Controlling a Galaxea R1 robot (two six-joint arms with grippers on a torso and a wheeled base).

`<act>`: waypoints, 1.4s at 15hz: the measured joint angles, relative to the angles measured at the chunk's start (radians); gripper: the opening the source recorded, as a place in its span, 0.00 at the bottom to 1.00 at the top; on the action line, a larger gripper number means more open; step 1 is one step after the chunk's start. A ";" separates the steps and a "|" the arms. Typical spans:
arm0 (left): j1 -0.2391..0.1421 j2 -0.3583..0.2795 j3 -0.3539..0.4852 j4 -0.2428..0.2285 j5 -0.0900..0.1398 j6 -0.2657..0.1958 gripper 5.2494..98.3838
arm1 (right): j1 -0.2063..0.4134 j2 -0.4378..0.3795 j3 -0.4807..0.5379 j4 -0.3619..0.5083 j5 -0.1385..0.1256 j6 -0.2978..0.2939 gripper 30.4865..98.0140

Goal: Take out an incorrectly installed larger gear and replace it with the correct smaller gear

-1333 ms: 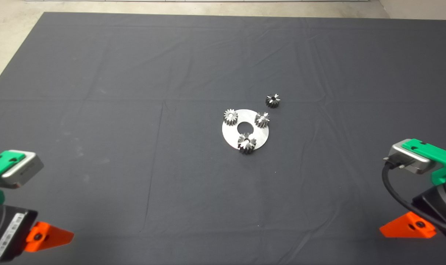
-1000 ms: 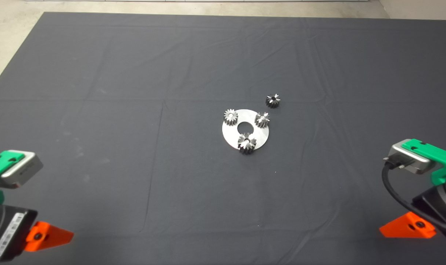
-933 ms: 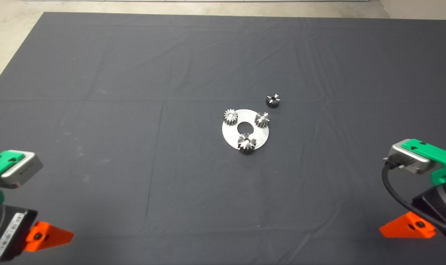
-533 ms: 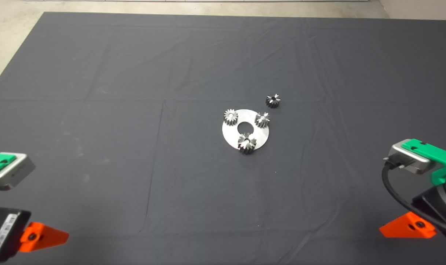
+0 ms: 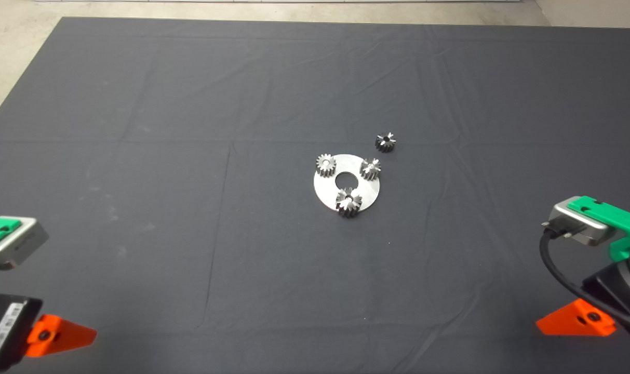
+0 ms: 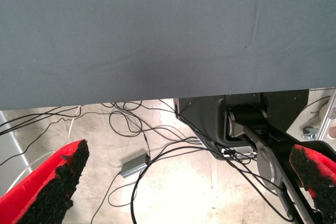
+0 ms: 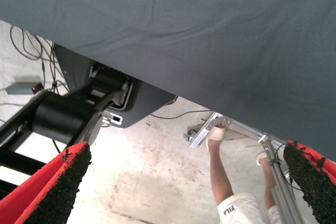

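Note:
A silver disc plate (image 5: 327, 193) with a centre hole lies mid-mat. The larger gear (image 5: 348, 202), dark grey with glints, sits on the plate's near edge. The smaller gear (image 5: 385, 142), blackish, lies on the mat just beyond the plate's far right. A pale silver fine-toothed gear (image 5: 325, 164) and a small silver gear (image 5: 370, 169) also sit on the plate. My left gripper (image 6: 184, 182) is parked at the lower left, open and empty, with one finger (image 5: 60, 335) showing in the head view. My right gripper (image 7: 184, 182) is parked at the lower right, open and empty, with one finger (image 5: 574, 319) showing.
The dark mat (image 5: 190, 208) is wrinkled around the plate. Both wrist views look past the mat's edge to the floor, with cables (image 6: 136, 145) and the robot's base (image 7: 68, 114). A person's legs (image 7: 220, 182) show in the right wrist view.
My left gripper has drifted a little left and down toward the picture's edge. The right gripper and all gears have not moved.

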 measured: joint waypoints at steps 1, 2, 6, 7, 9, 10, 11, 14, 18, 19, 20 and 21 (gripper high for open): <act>0.000 0.000 0.000 -0.001 0.000 0.000 1.00 | 0.000 0.004 0.000 0.000 0.000 0.000 0.98; 0.000 0.000 0.000 -0.001 0.000 0.000 1.00 | 0.000 0.008 0.000 0.000 0.000 0.000 0.98; 0.000 -0.002 0.000 -0.003 0.000 0.000 1.00 | 0.000 0.005 0.000 0.000 0.000 0.000 0.98; 0.000 -0.002 0.000 -0.003 0.000 0.000 1.00 | 0.000 0.005 0.000 0.000 0.000 0.000 0.98; 0.000 -0.001 0.000 -0.003 0.000 0.000 1.00 | 0.000 0.006 0.000 0.000 0.000 0.000 0.98; 0.000 0.001 0.000 -0.003 0.000 0.000 1.00 | 0.000 0.011 0.000 0.000 0.000 0.000 0.98; 0.000 0.001 0.000 -0.003 0.000 0.000 1.00 | 0.000 0.027 0.000 -0.001 -0.001 0.000 0.98; 0.000 0.000 0.000 -0.004 0.000 0.000 1.00 | -0.001 0.070 -0.001 -0.046 0.002 0.000 0.98; 0.000 -0.007 0.000 -0.007 -0.001 0.000 1.00 | -0.019 0.138 -0.019 -0.206 -0.004 -0.003 0.98; 0.000 -0.007 0.000 -0.007 -0.001 0.000 1.00 | -0.025 0.167 -0.037 -0.229 -0.003 -0.006 0.98; 0.000 -0.007 0.000 -0.007 -0.001 0.000 1.00 | -0.031 0.186 -0.056 -0.248 -0.003 -0.008 0.98; 0.000 -0.008 0.000 -0.008 0.000 0.000 1.00 | -0.034 0.193 -0.062 -0.256 -0.003 -0.009 0.98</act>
